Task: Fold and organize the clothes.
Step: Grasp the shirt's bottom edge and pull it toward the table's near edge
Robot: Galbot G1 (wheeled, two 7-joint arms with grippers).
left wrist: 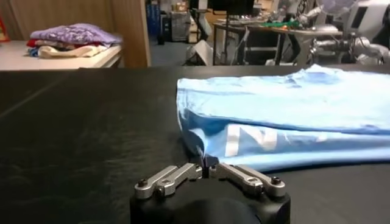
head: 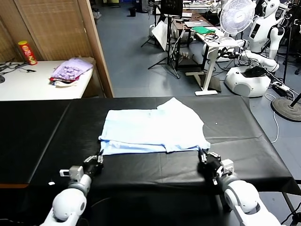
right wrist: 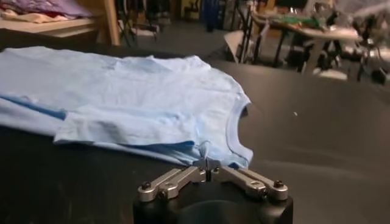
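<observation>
Black bench (head: 141, 176) carries light-blue T-shirt (head: 153, 129), half-folded, centre. White side table (head: 28, 84) beyond holds purple cloth pile (head: 70, 69), red can (head: 27, 52). Left end effector (head: 100, 157), right end effector (head: 203, 155) clenched on shirt's near corners.

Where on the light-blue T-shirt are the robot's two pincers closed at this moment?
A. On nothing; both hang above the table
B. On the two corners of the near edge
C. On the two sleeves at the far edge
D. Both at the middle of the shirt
B: the left pincer and the right pincer are each shut on a near-edge corner of the T-shirt lying on the black table.
</observation>
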